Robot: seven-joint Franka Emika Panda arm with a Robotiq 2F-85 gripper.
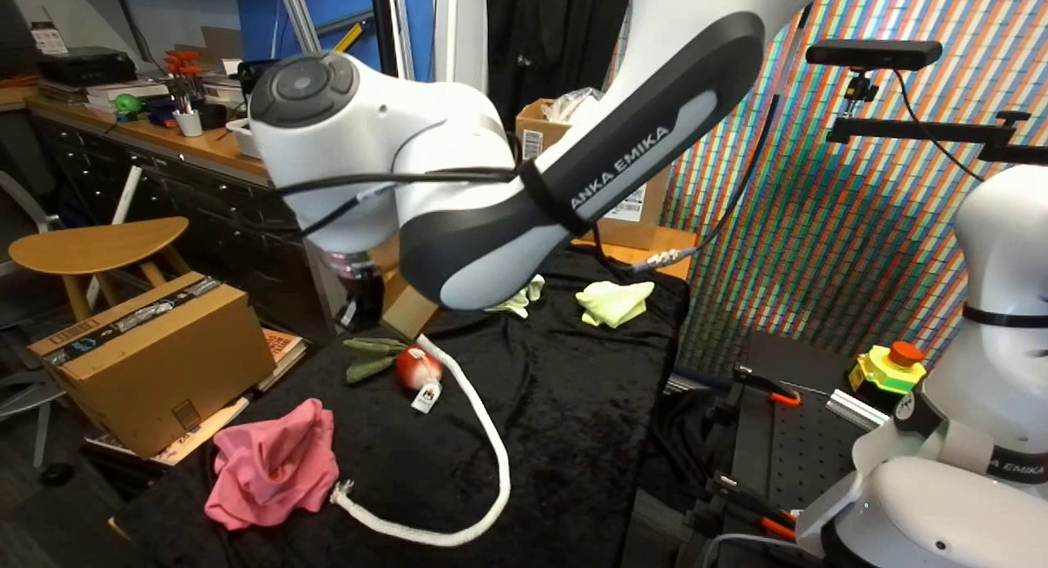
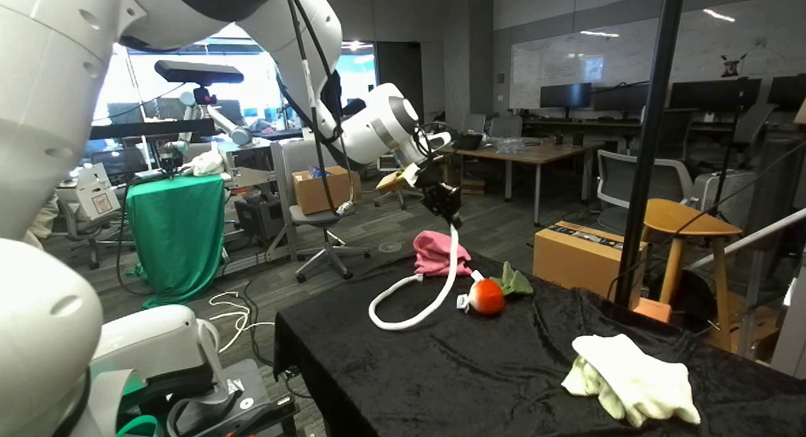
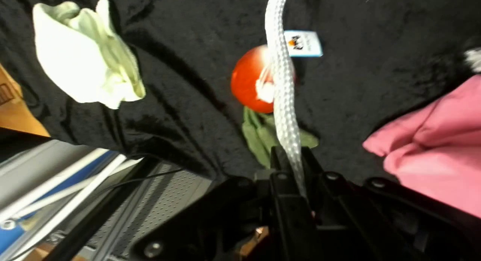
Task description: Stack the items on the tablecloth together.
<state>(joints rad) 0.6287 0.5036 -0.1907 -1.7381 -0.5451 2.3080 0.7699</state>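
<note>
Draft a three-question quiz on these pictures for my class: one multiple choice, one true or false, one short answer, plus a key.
1. What does the gripper hold? A) pink rag B) white rope C) red ball
2. True or false: the pink rag and the red ball lie apart on the black tablecloth.
3. What colour are the leaves beside the red ball?

Key: 1. B; 2. true; 3. green.
</note>
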